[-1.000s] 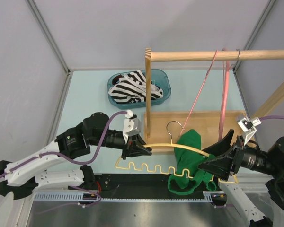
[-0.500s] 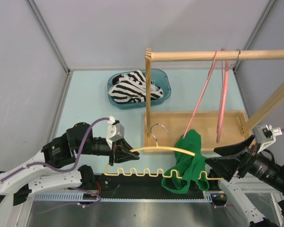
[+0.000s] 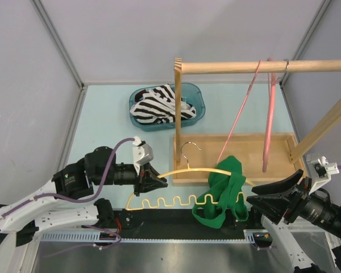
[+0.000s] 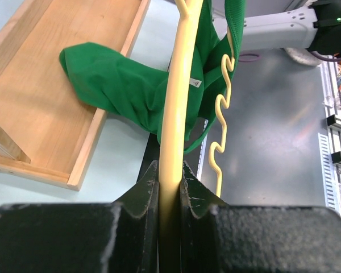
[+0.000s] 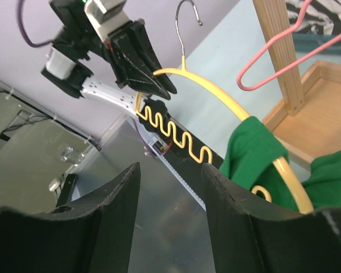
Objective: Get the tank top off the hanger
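Left gripper (image 3: 153, 182) is pinching the curved yellow plastic hanger (image 3: 187, 172); right gripper (image 3: 253, 196) is spread and empty. The soft green fabric tank top (image 3: 221, 190) is bunched on the hanger's right end, at the table's (image 3: 102, 125) near edge. It looks limp and light, so grab the hanging bunch.

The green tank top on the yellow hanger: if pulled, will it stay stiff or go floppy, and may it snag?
Probably floppy: the tank top hangs bunched over the hanger. Likely light: the left gripper carries both by one hanger end. Its straps may snag on the wavy bar.
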### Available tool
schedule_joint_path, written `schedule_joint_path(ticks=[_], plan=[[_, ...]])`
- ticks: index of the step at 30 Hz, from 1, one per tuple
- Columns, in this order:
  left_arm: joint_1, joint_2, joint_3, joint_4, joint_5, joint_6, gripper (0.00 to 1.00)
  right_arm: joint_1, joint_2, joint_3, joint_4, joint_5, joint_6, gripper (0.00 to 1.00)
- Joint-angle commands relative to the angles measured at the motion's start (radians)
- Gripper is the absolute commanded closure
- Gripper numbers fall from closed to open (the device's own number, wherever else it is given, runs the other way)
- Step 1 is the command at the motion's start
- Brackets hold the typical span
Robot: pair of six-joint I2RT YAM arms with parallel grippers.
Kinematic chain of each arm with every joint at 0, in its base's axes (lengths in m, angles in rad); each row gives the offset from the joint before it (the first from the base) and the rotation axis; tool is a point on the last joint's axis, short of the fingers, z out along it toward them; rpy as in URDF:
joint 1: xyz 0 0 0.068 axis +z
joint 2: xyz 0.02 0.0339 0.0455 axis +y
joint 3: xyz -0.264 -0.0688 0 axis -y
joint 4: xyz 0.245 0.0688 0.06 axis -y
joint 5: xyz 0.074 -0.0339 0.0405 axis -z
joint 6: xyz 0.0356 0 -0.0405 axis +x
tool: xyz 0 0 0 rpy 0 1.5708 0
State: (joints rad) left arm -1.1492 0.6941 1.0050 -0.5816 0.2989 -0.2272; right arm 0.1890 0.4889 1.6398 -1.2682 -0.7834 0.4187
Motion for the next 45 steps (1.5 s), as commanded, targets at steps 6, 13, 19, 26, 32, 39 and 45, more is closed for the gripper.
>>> schedule_joint_path(ticks=[6, 13, 19, 26, 32, 39, 45], plan=[[0.0, 0.067, 0.113, 0.103, 0.017, 0.012, 1.0, -0.028, 0.01, -0.109, -0.074, -0.018, -0.08, 0.46], [0.0, 0.091, 0.121, 0.115, 0.026, 0.002, 1.0, -0.028, -0.039, -0.196, -0.119, 0.068, -0.06, 0.51], [0.0, 0.104, 0.113, 0.132, 0.037, 0.003, 1.0, -0.029, -0.062, -0.27, -0.158, 0.177, -0.093, 0.48], [-0.001, 0.122, 0.119, 0.157, 0.069, -0.003, 1.0, -0.031, -0.061, -0.291, -0.131, 0.176, -0.097, 0.53], [-0.001, 0.125, 0.115, 0.178, 0.097, -0.015, 1.0, -0.031, -0.061, -0.304, -0.125, 0.164, -0.097, 0.54], [0.0, 0.125, 0.099, 0.19, 0.114, -0.024, 1.0, -0.033, -0.091, -0.324, -0.039, 0.174, -0.017, 0.77], [-0.001, 0.097, 0.076, 0.174, 0.062, -0.027, 1.0, -0.033, -0.176, -0.413, 0.052, 0.19, 0.092, 1.0]])
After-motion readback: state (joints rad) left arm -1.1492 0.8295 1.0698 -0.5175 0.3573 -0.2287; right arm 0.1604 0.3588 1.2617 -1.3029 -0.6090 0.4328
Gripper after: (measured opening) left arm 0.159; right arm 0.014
